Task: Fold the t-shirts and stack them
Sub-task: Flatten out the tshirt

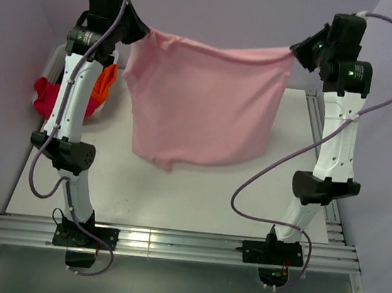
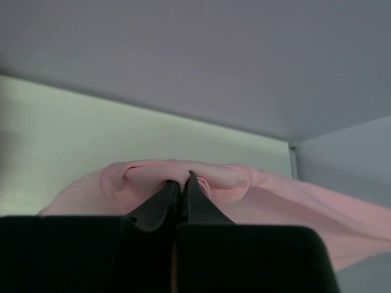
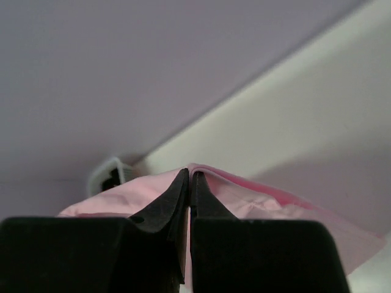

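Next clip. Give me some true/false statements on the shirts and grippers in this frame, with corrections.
1. Both the left gripper and the right gripper are shut on the pink t-shirt. True.
2. The crimson t-shirt and orange t-shirt sit bunched at the table's left side. True.
3. The pink t-shirt lies folded on the table. False: it hangs spread between the two grippers.
4. The left gripper holds the orange t-shirt. False: it holds the pink one.
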